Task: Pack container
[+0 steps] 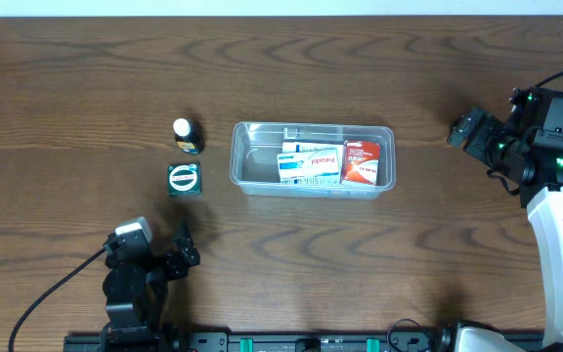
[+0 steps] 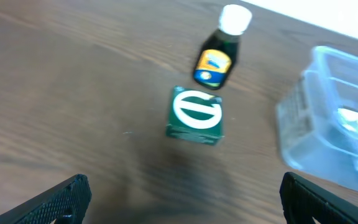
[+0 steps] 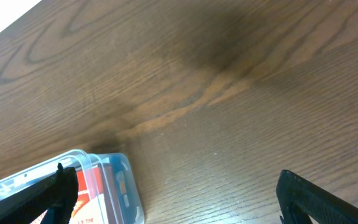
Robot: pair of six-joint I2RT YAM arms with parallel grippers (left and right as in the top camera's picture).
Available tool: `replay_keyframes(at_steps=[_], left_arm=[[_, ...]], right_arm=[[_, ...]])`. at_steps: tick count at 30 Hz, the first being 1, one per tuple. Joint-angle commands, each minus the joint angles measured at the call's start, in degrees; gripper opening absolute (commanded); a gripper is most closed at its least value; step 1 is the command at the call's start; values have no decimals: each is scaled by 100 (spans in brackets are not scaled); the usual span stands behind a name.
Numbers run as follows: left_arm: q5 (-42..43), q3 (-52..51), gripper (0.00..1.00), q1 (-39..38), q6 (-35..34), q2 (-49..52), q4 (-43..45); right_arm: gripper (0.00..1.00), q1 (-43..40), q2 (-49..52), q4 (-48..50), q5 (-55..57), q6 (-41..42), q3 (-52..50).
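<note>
Desk centre: container [image 1: 311,126] held white-blue box [image 1: 310,164] and red box [image 1: 361,161].
Jaws stood apart on left gripper [image 2: 184,180] (front edge) and right gripper [image 3: 171,177] (right edge), both well clear.

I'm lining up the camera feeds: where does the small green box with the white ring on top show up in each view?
Overhead: the green box sits left of the clear container, just below the dark bottle.
Left wrist: green box near the centre, dark bottle above it.
Right wrist: not in it.
Shared landmark: the clear container, in all three views.
</note>
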Motion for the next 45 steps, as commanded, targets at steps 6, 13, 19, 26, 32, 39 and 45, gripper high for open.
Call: replay_keyframes(at_steps=[6,13,19,26,32,39,45], left_arm=[[319,1126,98,-28,-28,1311,-195],[184,3543,98,-28,564,4883,-1003],[535,6061,98,-28,697,7407,-1954],[675,7224,98,-28,702,8581,-1777],[645,7383,98,-31,682,9184,-1602],[280,7383,100,-195,828,9757,-1462],[-317,7383,95,-516,1119,10194,-1357]], right_arm=[[99,-37,-4,-9,-46,68,-4],[99,-37,-4,-9,-46,68,-4],[99,-37,-4,-9,-46,68,-4],[99,-37,-4,-9,-46,68,-4],[99,-37,-4,-9,-46,68,-4],[99,-37,-4,-9,-46,68,-4],[99,-37,-4,-9,-46,68,-4]])
